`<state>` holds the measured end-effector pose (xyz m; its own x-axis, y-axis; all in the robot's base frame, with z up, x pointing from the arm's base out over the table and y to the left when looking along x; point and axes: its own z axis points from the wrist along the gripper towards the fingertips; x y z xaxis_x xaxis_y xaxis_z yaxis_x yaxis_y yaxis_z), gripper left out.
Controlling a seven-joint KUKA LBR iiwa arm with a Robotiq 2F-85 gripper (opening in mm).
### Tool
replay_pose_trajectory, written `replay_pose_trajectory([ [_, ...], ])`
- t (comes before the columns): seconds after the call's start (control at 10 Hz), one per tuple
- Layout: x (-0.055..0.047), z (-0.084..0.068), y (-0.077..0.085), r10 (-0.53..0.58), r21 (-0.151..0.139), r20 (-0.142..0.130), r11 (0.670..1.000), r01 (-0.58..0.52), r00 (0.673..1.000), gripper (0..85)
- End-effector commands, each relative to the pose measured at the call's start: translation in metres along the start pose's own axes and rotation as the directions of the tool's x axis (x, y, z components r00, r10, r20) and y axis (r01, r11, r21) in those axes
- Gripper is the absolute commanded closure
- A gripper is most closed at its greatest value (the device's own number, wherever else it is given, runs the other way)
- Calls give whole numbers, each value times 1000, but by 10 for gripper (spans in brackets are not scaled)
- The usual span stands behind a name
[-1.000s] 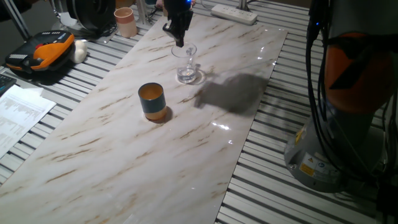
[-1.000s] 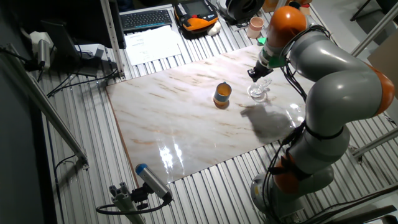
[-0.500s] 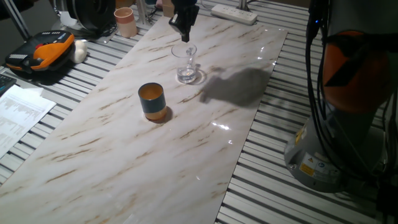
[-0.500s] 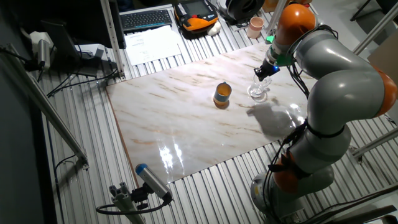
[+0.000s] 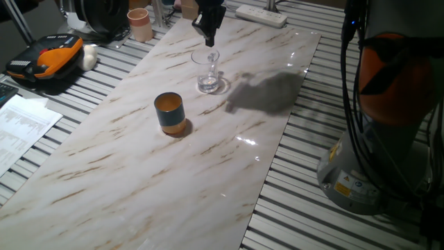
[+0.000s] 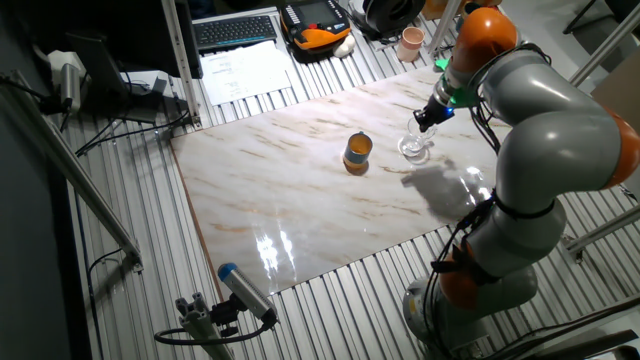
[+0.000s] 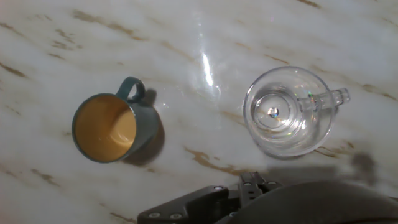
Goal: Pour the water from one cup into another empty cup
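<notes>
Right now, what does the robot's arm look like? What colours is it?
The arm is fat, round and silver-grey, with bright orange rings at its joints and a small green light near the wrist. Black cables hang beside its base. The hand is small and black.

Water in glass cup ahead of hand: too clear to discern. Gripper jaws shut; fingertips outside hand view.

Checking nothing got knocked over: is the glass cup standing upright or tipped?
Upright. The glass cup shows its round rim straight from above in the hand view, and it stands on its base on the table in both fixed views.
</notes>
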<state>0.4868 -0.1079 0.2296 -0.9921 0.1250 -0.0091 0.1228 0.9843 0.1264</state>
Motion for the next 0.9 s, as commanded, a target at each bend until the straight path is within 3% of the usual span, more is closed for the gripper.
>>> replay_pose_trajectory([
  [0.0,-1,1,-1,-10,-18,-9,1000,10,1000,850],
  [0.2,-2,1,1,-34,-20,-26,999,33,999,850],
  [0.8,-2,3,-3,-71,-20,-29,997,70,997,850],
])
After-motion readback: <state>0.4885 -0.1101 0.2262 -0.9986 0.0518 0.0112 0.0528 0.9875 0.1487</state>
